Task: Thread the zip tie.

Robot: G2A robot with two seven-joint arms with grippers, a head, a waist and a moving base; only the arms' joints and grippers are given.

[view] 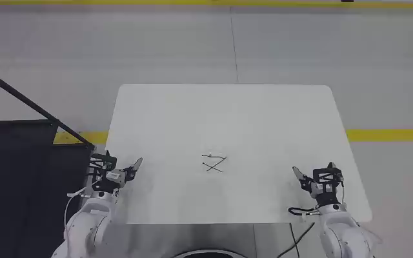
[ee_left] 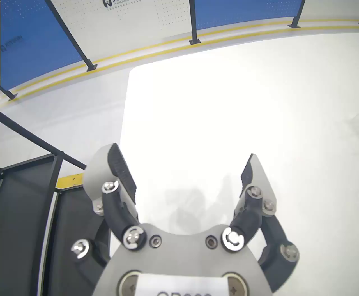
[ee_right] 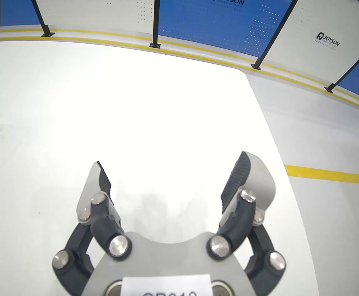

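Two thin dark zip ties [view: 213,162] lie crossed near the middle of the white table [view: 193,116]. My left gripper [view: 122,169] rests over the table's near left corner, well to the left of the ties; in its wrist view the left gripper [ee_left: 182,162] is open with nothing between its ribbed pads [ee_left: 122,171]. My right gripper [view: 315,175] sits over the near right part of the table, far to the right of the ties. In its own view the right gripper [ee_right: 171,169] is open and holds nothing.
A black frame and dark panel [view: 29,168] stand just left of the table. Yellow floor tape [view: 381,135] runs beside the right edge. Blue and white fence panels [ee_right: 202,19] stand far behind the table.
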